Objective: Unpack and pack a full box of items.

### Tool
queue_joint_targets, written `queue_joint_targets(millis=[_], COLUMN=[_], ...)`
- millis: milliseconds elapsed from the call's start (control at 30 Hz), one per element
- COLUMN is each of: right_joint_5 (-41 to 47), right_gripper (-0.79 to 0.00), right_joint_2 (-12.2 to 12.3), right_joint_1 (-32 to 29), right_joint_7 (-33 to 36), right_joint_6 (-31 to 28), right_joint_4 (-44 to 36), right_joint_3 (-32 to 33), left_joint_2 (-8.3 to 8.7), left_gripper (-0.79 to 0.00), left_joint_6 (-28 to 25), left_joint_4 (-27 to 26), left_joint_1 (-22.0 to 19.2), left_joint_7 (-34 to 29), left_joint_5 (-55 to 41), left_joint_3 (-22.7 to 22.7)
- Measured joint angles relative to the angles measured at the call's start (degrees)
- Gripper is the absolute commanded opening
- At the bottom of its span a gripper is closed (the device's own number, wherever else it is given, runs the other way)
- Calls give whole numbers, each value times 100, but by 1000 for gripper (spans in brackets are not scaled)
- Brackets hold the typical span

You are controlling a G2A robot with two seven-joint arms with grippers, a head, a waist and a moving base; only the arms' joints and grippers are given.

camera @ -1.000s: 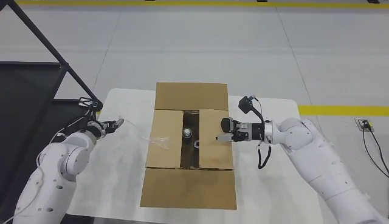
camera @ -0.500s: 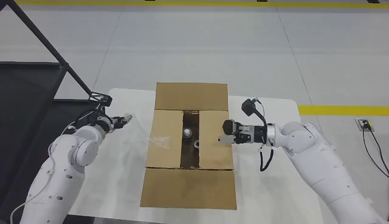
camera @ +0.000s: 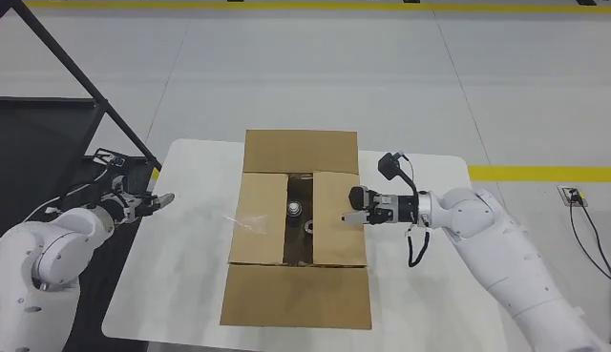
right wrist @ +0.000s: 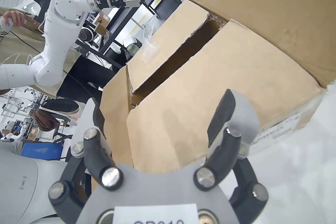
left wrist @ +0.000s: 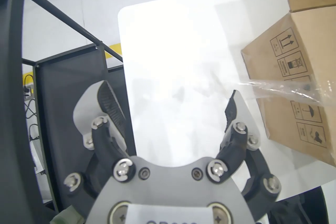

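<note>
A brown cardboard box [camera: 296, 276] stands mid-table, its far and near flaps folded out flat. The two side flaps lie nearly level, and the slit between them reveals bottle tops [camera: 296, 210]. A strip of clear tape [camera: 250, 222] hangs off the box's left side; the left wrist view has the tape [left wrist: 283, 91] too. My right gripper [camera: 351, 209] is at the right flap's outer edge, open, with the flap [right wrist: 210, 83] just ahead of its fingers [right wrist: 223, 109]. Over the table's left edge my left gripper [camera: 158, 202] hangs open and empty [left wrist: 170, 107], well away from the box [left wrist: 296, 93].
The white table [camera: 181, 257] has bare room left of the box and a strip at least as wide on the right. A black metal rack [camera: 57, 152] stands close against the table's left side, beside my left arm. The rack's frame [left wrist: 65, 91] lies just under the left gripper.
My left arm has pulled back leftward, from near the box to the table's left edge. The right gripper has stayed at the right flap.
</note>
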Motion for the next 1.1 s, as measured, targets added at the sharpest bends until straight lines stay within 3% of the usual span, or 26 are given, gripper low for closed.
queue_joint_targets(millis=[167, 333, 533, 667, 900, 1100], right_joint_5=[28, 82, 154, -94, -164, -187], right_gripper=[0, 0, 0, 0, 0, 0], right_joint_2=[-14, -32, -108, -140, -123, -125], right_joint_1=[30, 19, -64, -108, -130, -161], right_joint_7=[-20, -200, -924, -1309, -1280, -1331], right_joint_6=[-52, -168, -342, -365, -170, -127], right_joint_4=[94, 128, -1, -126, -175, -225], right_joint_3=[-37, -40, -24, -21, 15, 18], left_joint_2=[53, 63, 59, 80, 110, 108], left_gripper=[0, 0, 0, 0, 0, 0], left_joint_6=[110, -344, -889, -1191, -1193, -1192], left_joint_4=[-468, -623, -512, -307, -73, -75], left_joint_1=[431, 952, 1363, 1466, 1607, 1606], left_joint_7=[191, 172, 49, -385, -187, -192], left_joint_5=[-447, -1772, -2565, -2769, -1665, -1687], left_joint_3=[-724, -1270, -1029, -733, -462, -463])
